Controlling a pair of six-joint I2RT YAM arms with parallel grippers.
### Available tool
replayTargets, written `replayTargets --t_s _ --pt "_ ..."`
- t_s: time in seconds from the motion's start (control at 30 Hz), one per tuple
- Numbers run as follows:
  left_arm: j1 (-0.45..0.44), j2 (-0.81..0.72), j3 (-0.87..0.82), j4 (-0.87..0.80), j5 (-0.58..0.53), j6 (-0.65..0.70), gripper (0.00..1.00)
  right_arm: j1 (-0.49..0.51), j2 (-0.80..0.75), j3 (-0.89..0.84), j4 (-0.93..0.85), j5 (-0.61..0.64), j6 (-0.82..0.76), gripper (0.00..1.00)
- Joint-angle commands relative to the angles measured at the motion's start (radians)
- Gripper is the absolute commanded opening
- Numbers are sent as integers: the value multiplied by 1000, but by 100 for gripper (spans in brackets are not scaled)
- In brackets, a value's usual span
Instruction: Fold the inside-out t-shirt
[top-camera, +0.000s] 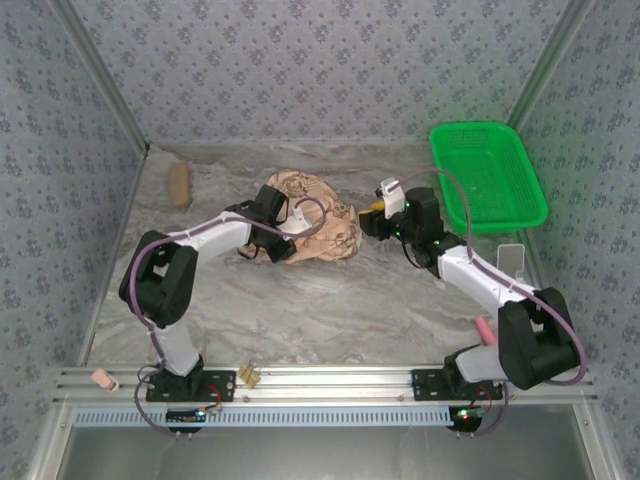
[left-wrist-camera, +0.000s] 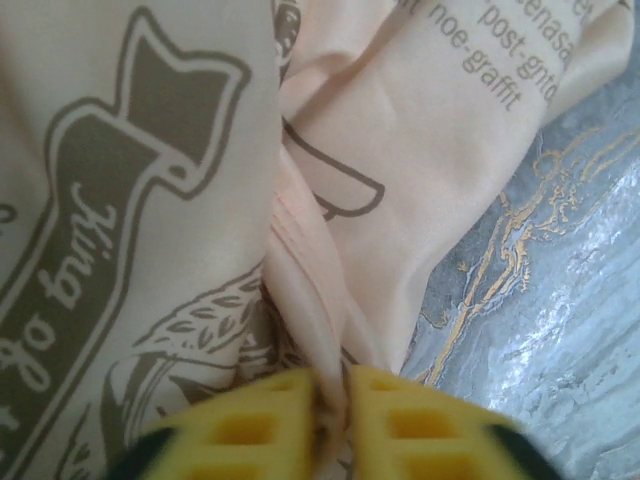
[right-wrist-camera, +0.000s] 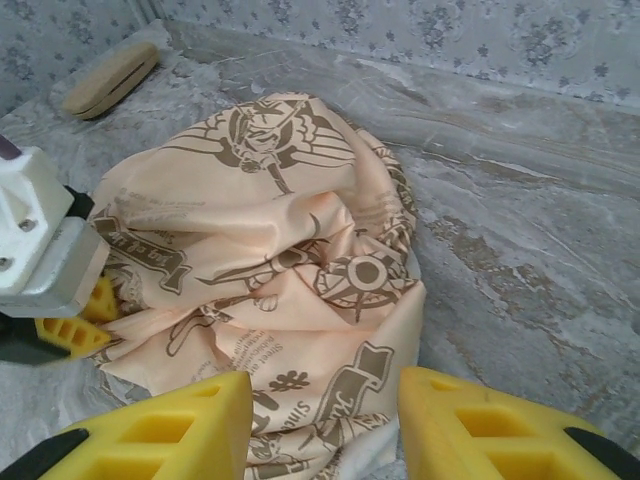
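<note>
Here we are with the inside-out t-shirt lying as 1 crumpled mound on the marbled surface, bunched up between the 2 hands. The left hand is clenched tight. From its own wrist view the yellow pads have a narrow ridge of pale cloth pinched right between them, with printed banner lettering spilling away on either side of the pinch. So that is a firm grasp on a fold at the near edge of the heap.

The right hand is released, fingers partly open with nothing between them. It hangs just short of the mound, with the compass print directly ahead of its fingertips. From there the left hand shows off to its left, pressed against the cloth's edge.

How far along? Early, by my reckoning. No sleeve, hem or collar is laid out, nothing lies flat, and no crease has been made. The whole job of spreading the shirt and folding it over is yet to do, and I cannot tell which face is outward across the whole heap.

The green basket sits well off beyond the right hand, apart from the cloth. A tan block rests far out past the left hand. Likely next is a second grasp, then a pull apart to open the bundle.
</note>
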Motion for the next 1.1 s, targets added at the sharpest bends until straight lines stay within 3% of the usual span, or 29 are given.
replayTargets --t_s 0.0,0.13,0.23,0.33,0.43,0.57,0.7,0.87,1.07 --pt "-3 -12 69 -69 12 7 0 -10 -35 -20 4 14 25 43" --pt "-1 -108 178 -155 111 -110 0 -8 -87 -27 -34 -54 -56 43" --pt "22 -160 296 -212 346 -334 0 16 -158 -53 -43 -159 -174 43" --pt "39 -207 331 -110 616 -604 0 54 -220 -88 -36 -241 -245 44" --pt "38 -230 325 -28 746 -725 0 127 -235 -140 39 -222 -252 47" --pt "46 -253 275 -47 772 -714 0 220 -150 -209 201 -49 -166 54" --pt "56 -292 183 55 792 -792 0 263 -26 -187 330 123 72 58" --pt "57 -322 114 106 799 -823 0 351 86 -151 408 189 211 59" --pt "65 -348 91 112 795 -820 0 395 224 -115 545 108 336 59"
